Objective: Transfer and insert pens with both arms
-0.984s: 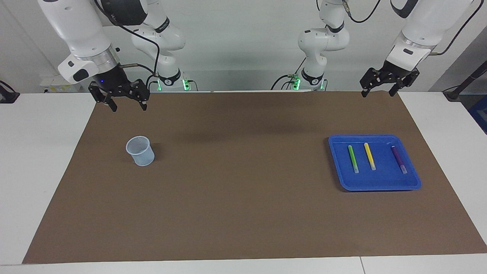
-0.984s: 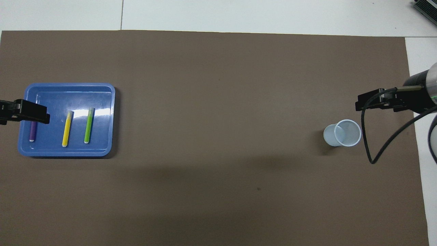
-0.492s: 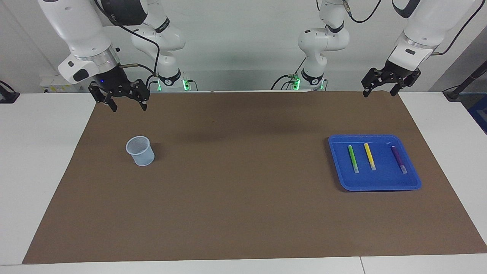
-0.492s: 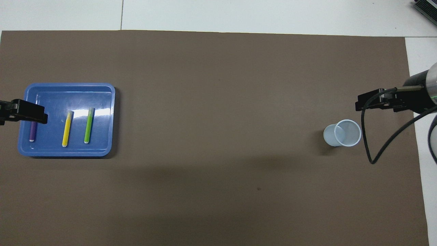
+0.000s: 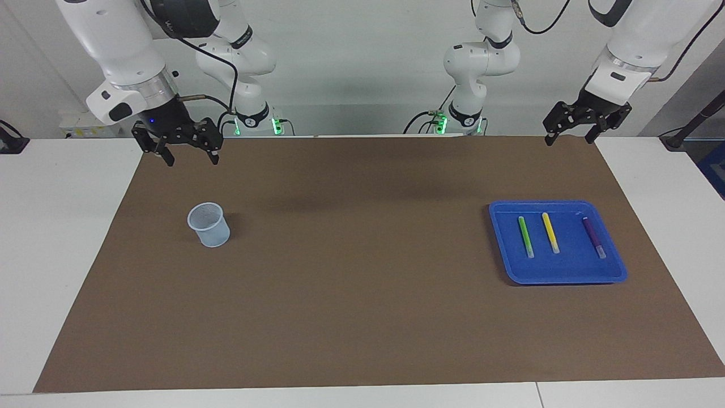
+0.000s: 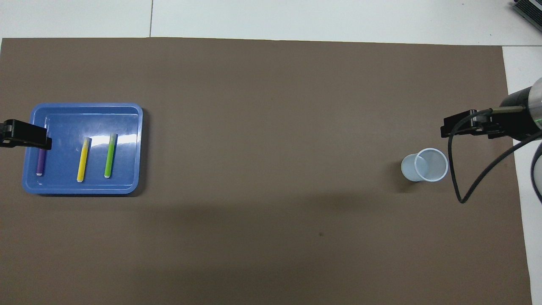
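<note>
I take the blue tray point(image 5: 558, 274) as my landmark; it sits on the brown mat point(image 5: 362, 294) toward the left arm's end of the table. In it I see three pens lying side by side and apart from one another — the green pen point(image 5: 525, 236) toward the middle of the table, the yellow pen point(image 5: 550, 232) between the other two, and the purple pen point(image 5: 593, 238) nearest the left arm's end. Each has its pale end pointing away from the robots.

My left gripper point(image 5: 570, 134) hangs in the air over the mat's edge, at the left arm's end of the tray, fingers spread and holding nothing. My right gripper point(image 5: 190, 155) hangs well apart from the tray, at the right arm's end, also spread and empty — it is over the mat beside a pale plastic cup point(image 5: 209, 225) that stands upright.
</note>
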